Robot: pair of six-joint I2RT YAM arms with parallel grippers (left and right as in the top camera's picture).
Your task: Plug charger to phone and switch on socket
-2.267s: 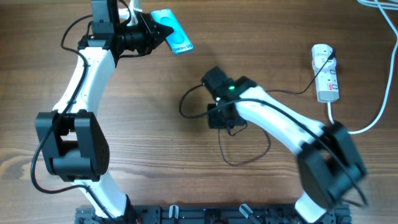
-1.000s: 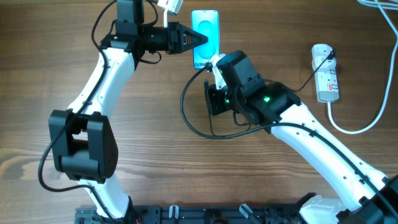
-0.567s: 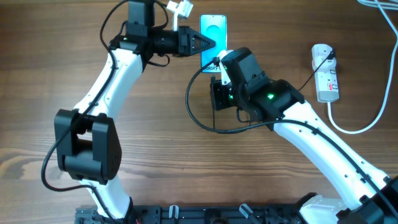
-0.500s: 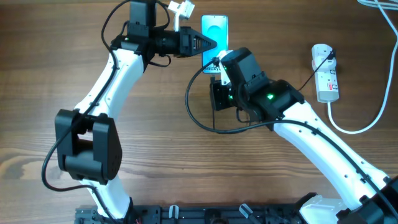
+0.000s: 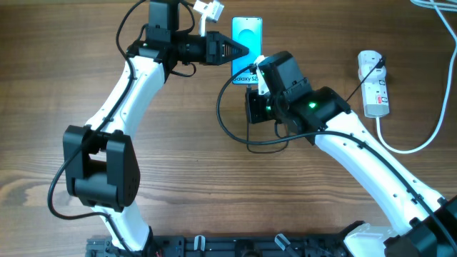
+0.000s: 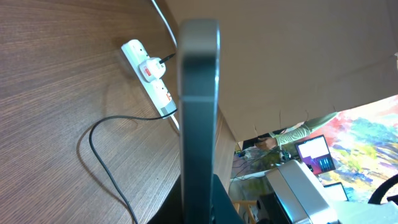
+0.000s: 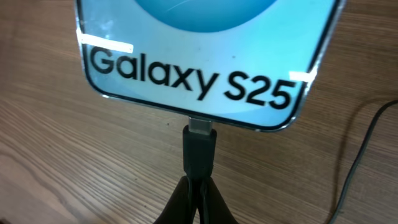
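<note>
"Where's the phone (image 5: pixel 247 44) at?"

"Far side of the table (image 5: pixel 178 185), about the middle. The left gripper (image 5: pixel 238 50) is closed hard on its left long edge, with the lit teal screen facing up."

"Which way does it lie?"

"Its long axis runs straight away from the robot. The end with the lettering points back at the robot's side, right at the right gripper (image 7: pixel 198 198). That's the end that matters."

"And what has that one got?"

"It's pinched shut on the charger (image 7: pixel 199 149), just behind the little black plug. The plug lines up with the phone's length, and its metal tip meets the middle of that near edge. I can't tell from here whether it's fully home."

"So the push goes which way?"

"I'd say straight along the phone, away from the robot, with the left arm bracing. Any tilt could jam the tip."

"And the socket (image 5: pixel 374 84)?"

"Well off to the right, lying roughly parallel to the phone. The right arm is much nearer, so I'd expect that one to press the switch. The black cable loops loosely above the wood under that arm."
</note>
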